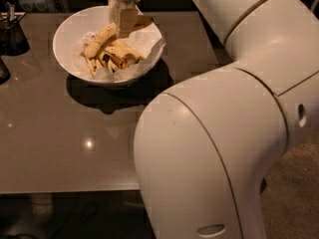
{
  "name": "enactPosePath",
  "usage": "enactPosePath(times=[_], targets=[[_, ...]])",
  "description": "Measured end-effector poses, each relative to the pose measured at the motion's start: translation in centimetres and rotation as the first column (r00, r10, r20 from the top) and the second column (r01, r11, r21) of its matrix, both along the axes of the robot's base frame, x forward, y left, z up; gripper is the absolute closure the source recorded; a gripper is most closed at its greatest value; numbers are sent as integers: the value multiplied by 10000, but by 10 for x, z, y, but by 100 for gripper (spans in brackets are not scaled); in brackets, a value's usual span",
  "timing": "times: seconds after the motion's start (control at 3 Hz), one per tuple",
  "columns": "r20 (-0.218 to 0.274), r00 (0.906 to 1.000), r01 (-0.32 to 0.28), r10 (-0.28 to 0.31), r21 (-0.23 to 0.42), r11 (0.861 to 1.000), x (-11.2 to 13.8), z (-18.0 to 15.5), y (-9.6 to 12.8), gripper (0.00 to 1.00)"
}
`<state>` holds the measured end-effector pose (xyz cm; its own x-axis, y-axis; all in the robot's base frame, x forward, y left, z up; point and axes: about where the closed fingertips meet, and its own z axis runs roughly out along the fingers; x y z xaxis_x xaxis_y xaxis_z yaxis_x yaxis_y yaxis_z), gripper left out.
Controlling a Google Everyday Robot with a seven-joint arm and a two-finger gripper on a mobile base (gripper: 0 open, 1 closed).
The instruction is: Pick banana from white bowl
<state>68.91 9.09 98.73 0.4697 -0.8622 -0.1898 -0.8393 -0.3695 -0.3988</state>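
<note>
The white bowl [62,50] stands at the back of the grey table [55,148], lined with crumpled white paper. My gripper [123,24] hangs over the bowl's far side, and its fingers are closed around the middle of the long yellow banana [102,38]. The banana is tilted, with its left end low over the bowl and its right end raised near the far rim. Shorter, browner bananas [119,57] lie in the bowl below it.
A dark container [11,34] with utensils stands at the table's far left edge. My own large white arm [224,133] fills the right and front of the view and hides the table's right side. The table's front edge runs along the lower left.
</note>
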Motion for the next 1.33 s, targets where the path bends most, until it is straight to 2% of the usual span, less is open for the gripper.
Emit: enactPosePath(times=[0.33,0.67,1.0,1.33], targets=[[115,9999,-95,92,263,9996,-17,23,11,100],[-391,9992,44,-15,744,9972,-38,17,12,100],[-407,9992,36,-6,747,9972,-39,17,12,100],[-651,9978,171,-122,759,9970,-60,20,11,100]])
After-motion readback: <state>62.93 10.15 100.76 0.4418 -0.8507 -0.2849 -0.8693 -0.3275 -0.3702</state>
